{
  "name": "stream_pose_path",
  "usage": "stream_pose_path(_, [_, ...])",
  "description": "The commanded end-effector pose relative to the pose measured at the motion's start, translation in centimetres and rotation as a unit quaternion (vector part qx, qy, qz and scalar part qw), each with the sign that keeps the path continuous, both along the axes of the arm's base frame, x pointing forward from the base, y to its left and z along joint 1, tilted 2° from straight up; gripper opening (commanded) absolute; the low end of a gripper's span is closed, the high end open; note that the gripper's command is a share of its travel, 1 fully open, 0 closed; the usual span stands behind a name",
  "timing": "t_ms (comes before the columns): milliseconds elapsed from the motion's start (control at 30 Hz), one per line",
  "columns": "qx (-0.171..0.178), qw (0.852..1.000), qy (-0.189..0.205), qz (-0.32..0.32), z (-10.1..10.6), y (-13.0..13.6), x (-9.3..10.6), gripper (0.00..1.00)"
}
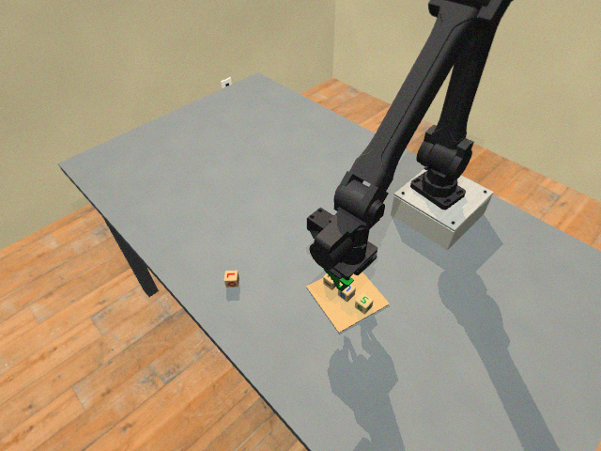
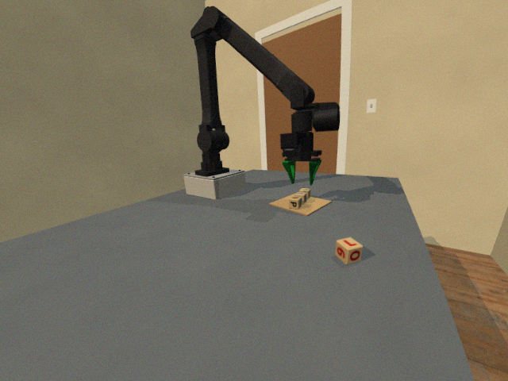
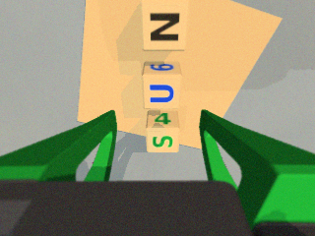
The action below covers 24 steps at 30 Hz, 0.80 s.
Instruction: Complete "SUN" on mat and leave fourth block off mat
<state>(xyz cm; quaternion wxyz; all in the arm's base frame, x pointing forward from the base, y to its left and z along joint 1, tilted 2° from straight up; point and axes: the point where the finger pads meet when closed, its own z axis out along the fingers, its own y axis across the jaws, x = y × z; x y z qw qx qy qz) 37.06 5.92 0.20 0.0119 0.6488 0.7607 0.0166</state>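
Note:
Three wooden blocks lie in a row on the tan mat [image 1: 346, 303]. In the wrist view the S block [image 3: 162, 139] is nearest, the U block [image 3: 161, 90] is in the middle and the N block [image 3: 163, 28] is farthest, each letter on top. They also show in the top view as the S block [image 1: 363, 303], the U block [image 1: 346, 291] and the partly hidden N block [image 1: 330, 281]. My gripper [image 2: 301, 174] with green fingers is open and empty, hanging above the row. The fourth block, with a red L on top [image 1: 231, 278], lies on the table off the mat, also seen in the exterior view [image 2: 348, 250].
The arm's grey base box [image 1: 440, 213] stands behind the mat. The table edge runs well away from the mat's front side in the top view. A door [image 2: 301, 94] is behind the table.

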Motion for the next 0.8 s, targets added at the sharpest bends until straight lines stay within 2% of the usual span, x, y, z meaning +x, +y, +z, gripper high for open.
stream_pose_path(0, [0.002,1.0,-0.027,0.001,3.0,0.7,2.0,0.58])
stream_pose_path(133, [0.002,1.0,-0.026,0.001,3.5,0.6,1.8,0.58])
stream_pose_path(167, [-0.001,1.0,-0.009,0.001,2.7,0.4,0.3,0.58])
stream_pose_path(233, [0.003,1.0,-0.029,0.001,4.6,0.7,2.0,0.58])
stream_pose_path(333, [0.003,1.0,-0.029,0.001,5.3,0.7,1.9,0.58])
stream_pose_path(400, [0.001,1.0,-0.018,0.001,4.8,0.5,0.9,0.58])
stream_pose_path(600, [-0.001,1.0,-0.006,0.001,4.2,0.4,0.7,0.58])
stream_pose_path(633, [-0.001,1.0,-0.006,0.001,4.2,0.4,0.7,1.0])
stream_pose_path(767, [-0.001,1.0,-0.006,0.001,4.2,0.4,0.7,1.0])
